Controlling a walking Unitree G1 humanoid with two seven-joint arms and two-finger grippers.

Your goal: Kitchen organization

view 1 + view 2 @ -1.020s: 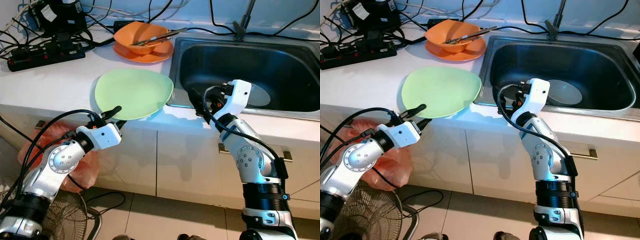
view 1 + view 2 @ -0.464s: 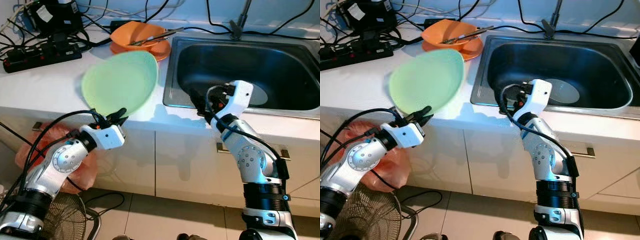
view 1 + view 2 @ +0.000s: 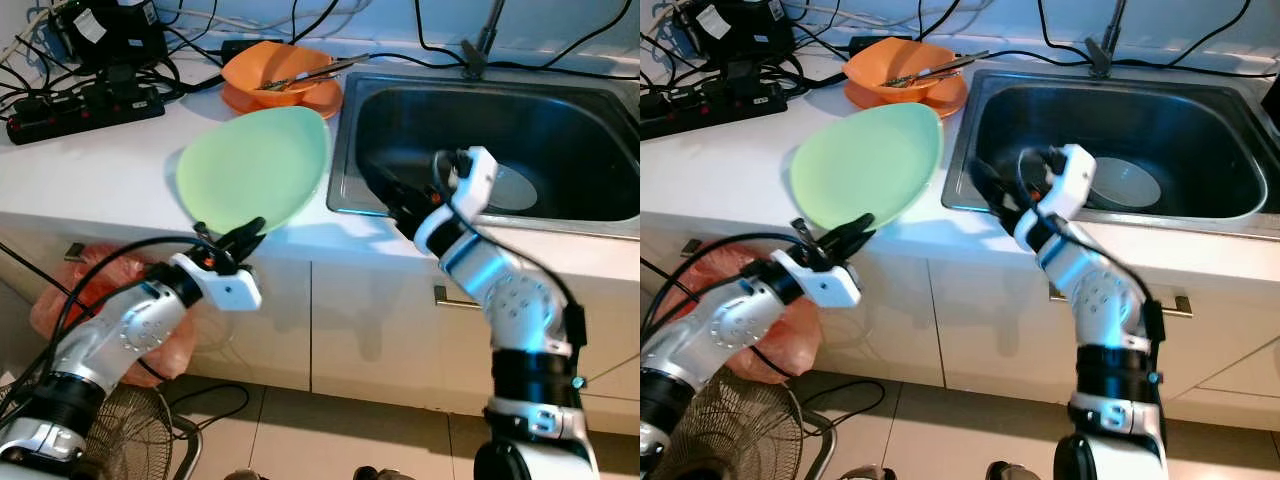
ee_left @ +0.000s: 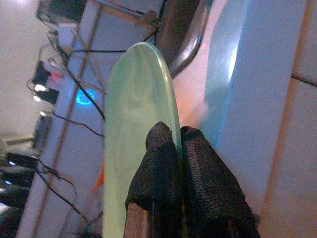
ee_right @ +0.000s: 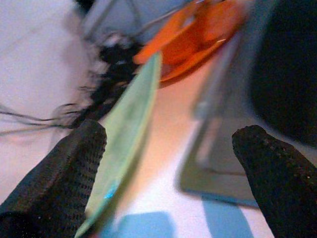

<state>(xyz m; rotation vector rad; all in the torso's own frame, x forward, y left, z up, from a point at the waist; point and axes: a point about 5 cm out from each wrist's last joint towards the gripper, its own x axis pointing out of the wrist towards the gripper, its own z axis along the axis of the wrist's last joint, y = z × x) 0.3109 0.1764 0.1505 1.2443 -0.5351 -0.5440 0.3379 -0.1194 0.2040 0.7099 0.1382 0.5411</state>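
Note:
A pale green plate point(image 3: 255, 165) hangs tilted above the white counter point(image 3: 100, 160), just left of the steel sink point(image 3: 340, 160). My left gripper point(image 3: 243, 237) is shut on the plate's near rim. In the left wrist view both black fingers point(image 4: 161, 148) pinch that rim edge-on. My right gripper point(image 3: 392, 200) hovers over the sink's front left corner, blurred, and is open. In the right wrist view it point(image 5: 171, 136) faces the green plate point(image 5: 131, 124) with its fingers wide apart and nothing between them.
An orange bowl point(image 3: 275, 68) holding utensils sits on an orange plate at the back of the counter. A pale dish point(image 3: 520, 188) lies in the sink. A power strip point(image 3: 85, 102) and cables crowd the back left. A red bag point(image 3: 80, 290) and a fan point(image 3: 130, 440) stand below.
The plate has left the counter, lifted and tilted by my left gripper, then drifted right toward the sink. My right gripper has swung left toward the plate.

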